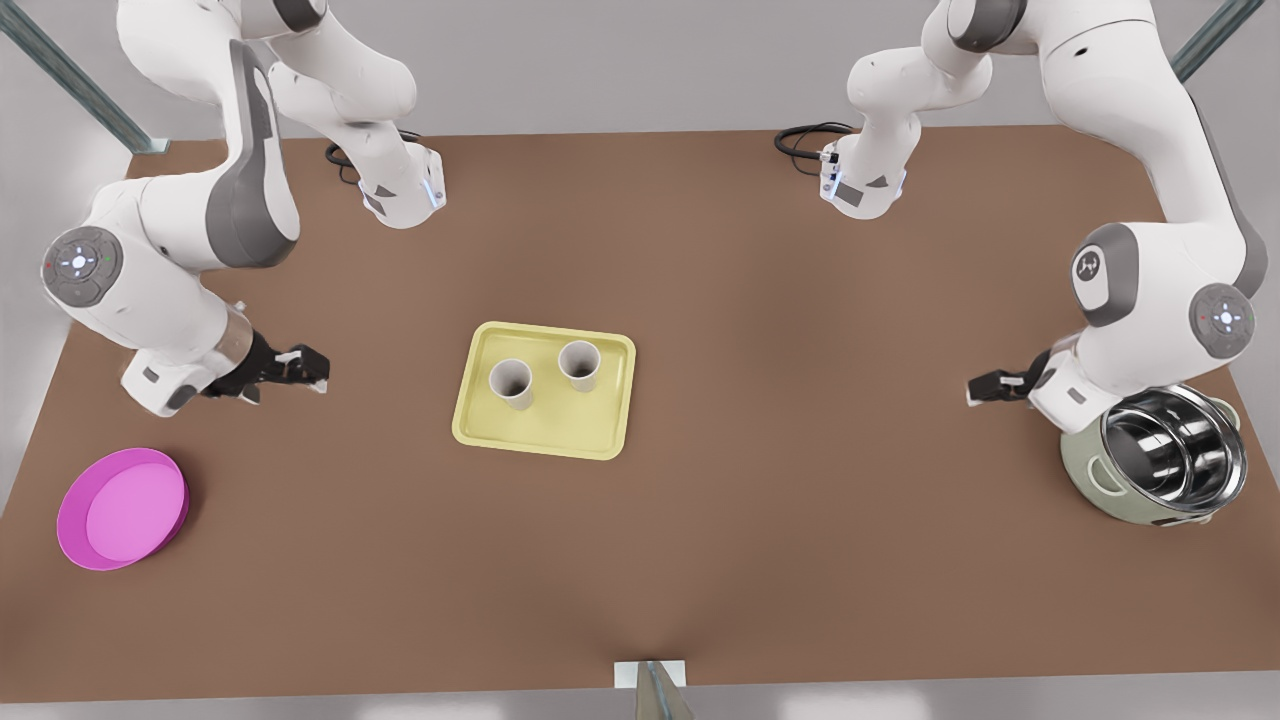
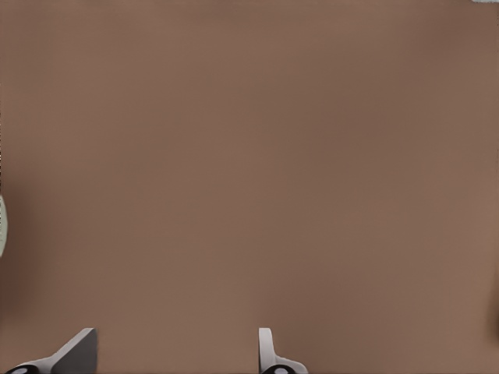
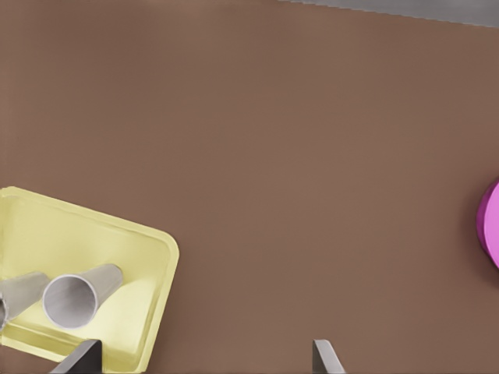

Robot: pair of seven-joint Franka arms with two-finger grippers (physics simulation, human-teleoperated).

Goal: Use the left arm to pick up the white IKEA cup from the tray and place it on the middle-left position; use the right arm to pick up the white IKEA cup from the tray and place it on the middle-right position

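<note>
Both white cups (image 1: pixel 512 383) (image 1: pixel 579 365) stand upright side by side on the tray (image 1: pixel 540 446), mid-counter (image 1: pixel 760 520). The left gripper (image 1: pixel 985 388) hovers near the steel pot (image 1: pixel 1160 460), fingers spread. The right gripper (image 1: pixel 308 371), also spread, hangs between the magenta dish (image 1: pixel 122 508) and the tray.

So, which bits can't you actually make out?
- Steel pot: in the front view, the left arm covers part of its rim; the left wrist view's edge leaves a sliver.
- Magenta dish: the right wrist view's edge cuts most off.
- One cup on the tray: the right wrist view's edge clips it.
- Left gripper by the pot, right gripper between the dish and the tray, both open: the wrist views' edges leave just fingertips.
</note>
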